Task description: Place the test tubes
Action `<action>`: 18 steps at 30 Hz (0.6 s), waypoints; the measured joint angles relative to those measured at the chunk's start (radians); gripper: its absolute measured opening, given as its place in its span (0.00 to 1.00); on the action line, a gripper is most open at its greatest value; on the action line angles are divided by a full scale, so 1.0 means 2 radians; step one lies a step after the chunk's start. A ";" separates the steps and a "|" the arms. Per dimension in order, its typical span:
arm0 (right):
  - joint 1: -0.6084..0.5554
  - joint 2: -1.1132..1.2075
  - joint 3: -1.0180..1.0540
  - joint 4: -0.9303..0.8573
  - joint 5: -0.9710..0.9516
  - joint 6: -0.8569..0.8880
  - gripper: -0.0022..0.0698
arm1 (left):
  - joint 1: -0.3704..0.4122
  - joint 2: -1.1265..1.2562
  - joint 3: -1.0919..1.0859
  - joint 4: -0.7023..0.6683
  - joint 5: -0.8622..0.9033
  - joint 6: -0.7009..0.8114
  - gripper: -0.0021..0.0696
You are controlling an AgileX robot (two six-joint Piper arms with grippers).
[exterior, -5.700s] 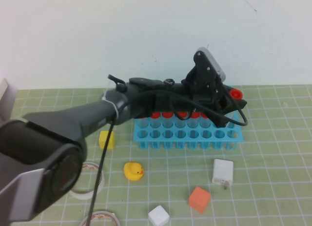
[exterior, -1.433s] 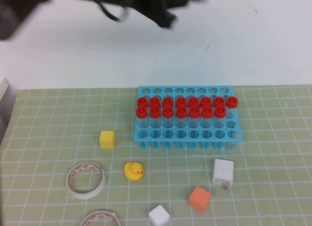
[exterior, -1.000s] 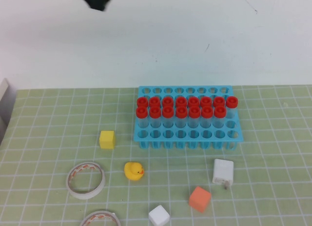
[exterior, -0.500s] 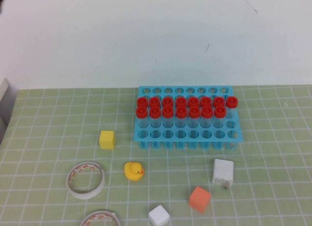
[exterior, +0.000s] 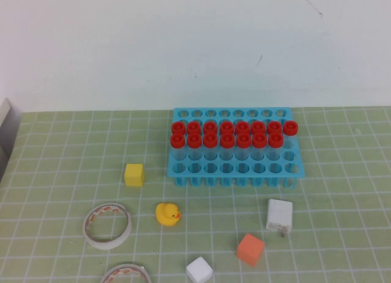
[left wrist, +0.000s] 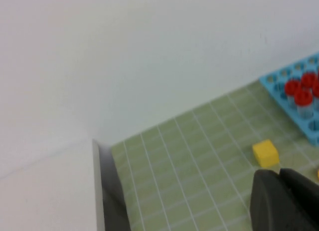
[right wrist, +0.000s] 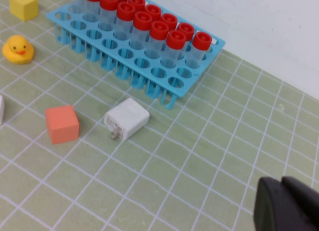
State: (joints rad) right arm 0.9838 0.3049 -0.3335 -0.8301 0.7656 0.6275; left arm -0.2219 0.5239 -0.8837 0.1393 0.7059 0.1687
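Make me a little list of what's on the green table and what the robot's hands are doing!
rack: blue rack, on the green mat
tubes: fifteen red-capped test tubes upright in two rows; nearest row of holes empty
loose things: yellow block, rubber duck, white charger, orange block, white block, two tape rolls
left gripper: left of the yellow block, jaws shut, empty
right gripper: right of the rack, jaws shut, empty

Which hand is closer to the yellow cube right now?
Left. The left hand, shut, hangs well away from the yellow cube; the right hand, shut, sits far off, across the blue rack from it.
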 joint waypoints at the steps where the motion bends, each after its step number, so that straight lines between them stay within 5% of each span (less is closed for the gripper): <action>1: 0.000 0.000 0.000 0.000 0.000 0.000 0.03 | 0.000 -0.012 0.019 0.003 0.001 -0.006 0.03; 18: 0.000 0.000 0.000 0.000 0.000 0.000 0.03 | 0.000 -0.060 0.166 0.031 0.027 -0.012 0.03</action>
State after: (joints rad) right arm 0.9838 0.3049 -0.3335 -0.8301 0.7656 0.6275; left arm -0.2219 0.4047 -0.5523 0.2009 0.7590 0.1449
